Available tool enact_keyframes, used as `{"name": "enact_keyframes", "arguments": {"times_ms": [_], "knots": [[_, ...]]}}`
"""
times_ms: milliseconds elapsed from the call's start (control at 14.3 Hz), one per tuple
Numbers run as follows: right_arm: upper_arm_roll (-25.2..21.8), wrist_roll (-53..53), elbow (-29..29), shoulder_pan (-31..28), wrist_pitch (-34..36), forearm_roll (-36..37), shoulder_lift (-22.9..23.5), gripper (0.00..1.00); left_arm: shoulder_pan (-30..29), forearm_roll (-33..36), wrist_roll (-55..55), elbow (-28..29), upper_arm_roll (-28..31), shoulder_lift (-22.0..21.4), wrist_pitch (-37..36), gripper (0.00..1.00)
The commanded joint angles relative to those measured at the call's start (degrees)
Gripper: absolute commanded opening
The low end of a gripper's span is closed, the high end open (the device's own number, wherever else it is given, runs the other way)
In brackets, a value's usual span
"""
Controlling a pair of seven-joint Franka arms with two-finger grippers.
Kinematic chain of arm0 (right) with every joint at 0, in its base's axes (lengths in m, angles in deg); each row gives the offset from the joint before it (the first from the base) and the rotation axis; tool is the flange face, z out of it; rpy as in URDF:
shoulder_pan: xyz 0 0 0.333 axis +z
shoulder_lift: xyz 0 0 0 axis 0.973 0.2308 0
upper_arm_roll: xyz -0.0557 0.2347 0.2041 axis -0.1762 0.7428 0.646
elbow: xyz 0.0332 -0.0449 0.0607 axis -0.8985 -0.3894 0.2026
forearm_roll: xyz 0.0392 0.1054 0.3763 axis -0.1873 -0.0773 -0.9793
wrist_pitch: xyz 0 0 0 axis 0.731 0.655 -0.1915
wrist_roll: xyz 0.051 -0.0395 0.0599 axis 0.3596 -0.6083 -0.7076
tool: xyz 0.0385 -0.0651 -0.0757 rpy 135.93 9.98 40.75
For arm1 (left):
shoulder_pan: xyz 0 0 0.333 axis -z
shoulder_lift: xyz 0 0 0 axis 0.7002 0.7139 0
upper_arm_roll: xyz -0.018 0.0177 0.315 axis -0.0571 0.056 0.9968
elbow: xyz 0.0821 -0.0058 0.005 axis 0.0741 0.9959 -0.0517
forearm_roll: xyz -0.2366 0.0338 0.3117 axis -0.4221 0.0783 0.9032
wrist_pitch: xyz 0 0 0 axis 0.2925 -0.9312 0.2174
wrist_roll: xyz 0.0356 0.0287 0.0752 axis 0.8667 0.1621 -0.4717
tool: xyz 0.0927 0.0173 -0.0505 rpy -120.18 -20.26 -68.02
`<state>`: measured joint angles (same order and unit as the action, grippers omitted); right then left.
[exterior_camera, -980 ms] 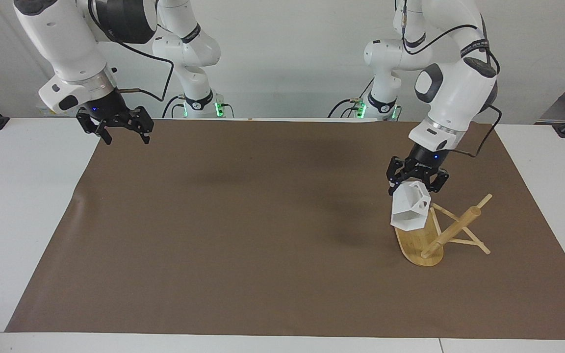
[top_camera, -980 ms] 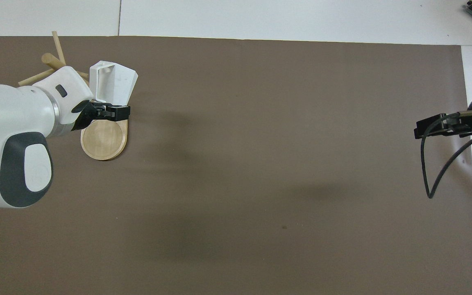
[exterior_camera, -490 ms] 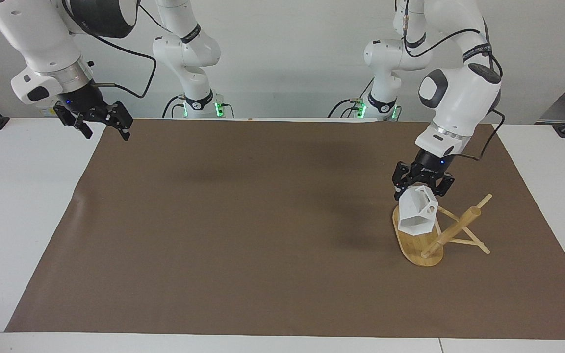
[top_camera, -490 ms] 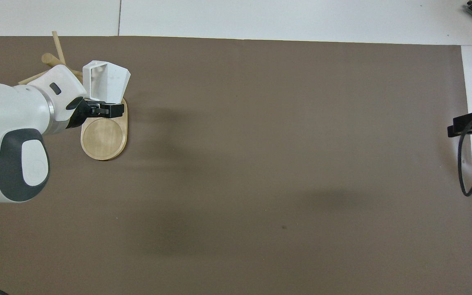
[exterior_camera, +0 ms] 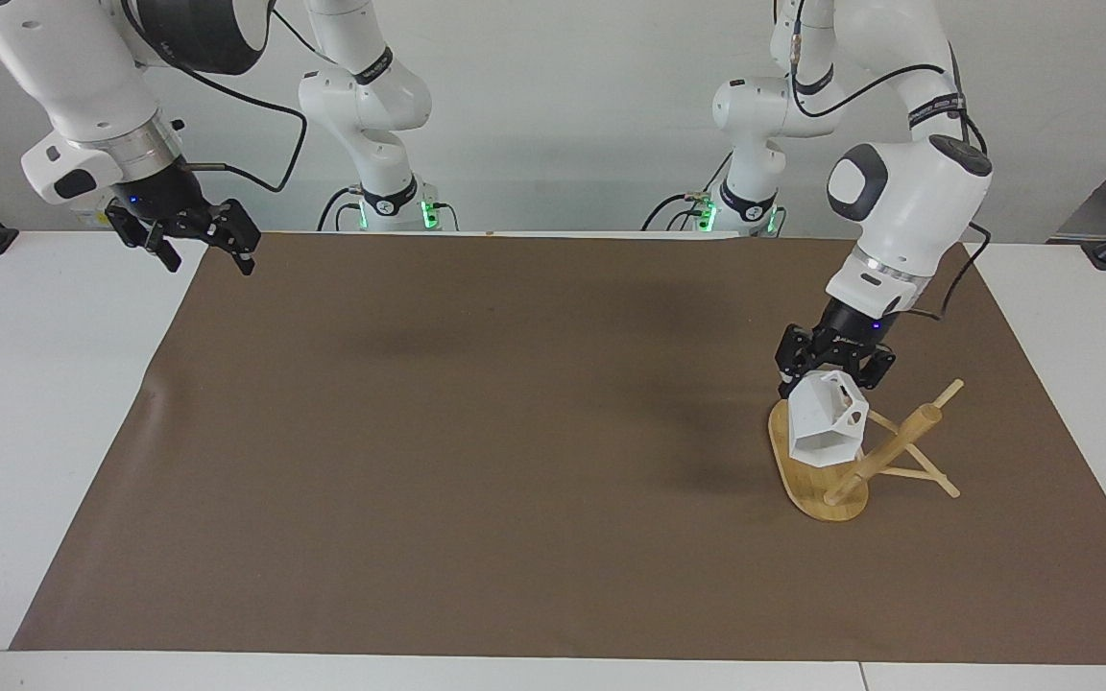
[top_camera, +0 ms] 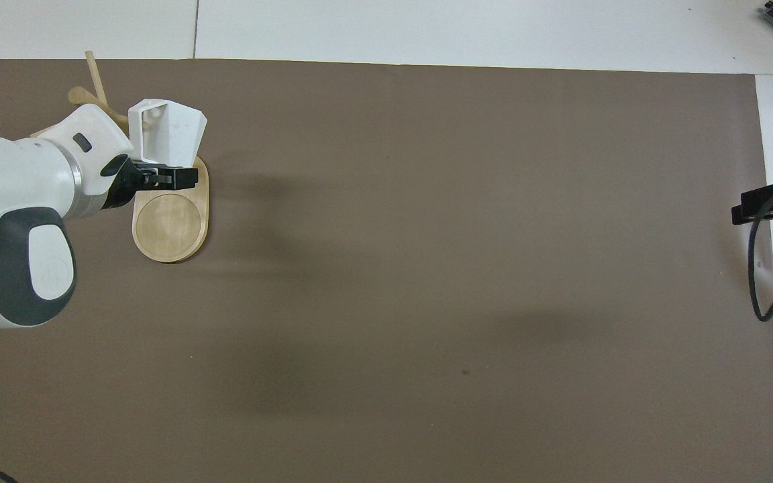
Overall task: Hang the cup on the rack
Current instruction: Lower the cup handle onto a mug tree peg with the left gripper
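Observation:
The white faceted cup [exterior_camera: 827, 429] hangs tilted in my left gripper [exterior_camera: 831, 380], which is shut on its upper part. The cup is held over the bamboo rack's oval base [exterior_camera: 805, 485], close beside the leaning round post [exterior_camera: 889, 449] and its thin pegs [exterior_camera: 927, 475]. In the overhead view the cup [top_camera: 166, 129] is just ahead of the left gripper [top_camera: 165, 176], above the base [top_camera: 170, 225]; the post's top [top_camera: 80, 96] shows beside the wrist. My right gripper [exterior_camera: 205, 251] waits open and empty, raised over the table's edge at the right arm's end [top_camera: 764, 204].
A brown mat [exterior_camera: 476, 441] covers most of the white table [exterior_camera: 25, 403]. A black cable [top_camera: 755, 268] loops down from the right wrist over the mat's edge.
My left gripper has moved the cup lower and toward the rack's post, turning it. The right arm drew back to the table's end, then stayed still.

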<state>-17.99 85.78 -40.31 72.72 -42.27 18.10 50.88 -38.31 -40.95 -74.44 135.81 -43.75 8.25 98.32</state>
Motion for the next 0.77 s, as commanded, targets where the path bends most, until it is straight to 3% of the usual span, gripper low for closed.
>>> {"name": "enact_keyframes", "arguments": {"times_ms": [0, 700], "knots": [[0.05, 0.94, -0.75, -0.2, -0.35, -1.08, -0.76, 1.0, -1.13, -4.16, -0.46, 0.29, -0.4, 0.38, 1.2, 0.0], [0.75, 0.94, -0.75, -0.11, -0.09, -1.08, -0.76, 1.0, -2.8, -10.49, -6.26, 0.38, -0.49, 0.47, 1.03, 0.0]]}}
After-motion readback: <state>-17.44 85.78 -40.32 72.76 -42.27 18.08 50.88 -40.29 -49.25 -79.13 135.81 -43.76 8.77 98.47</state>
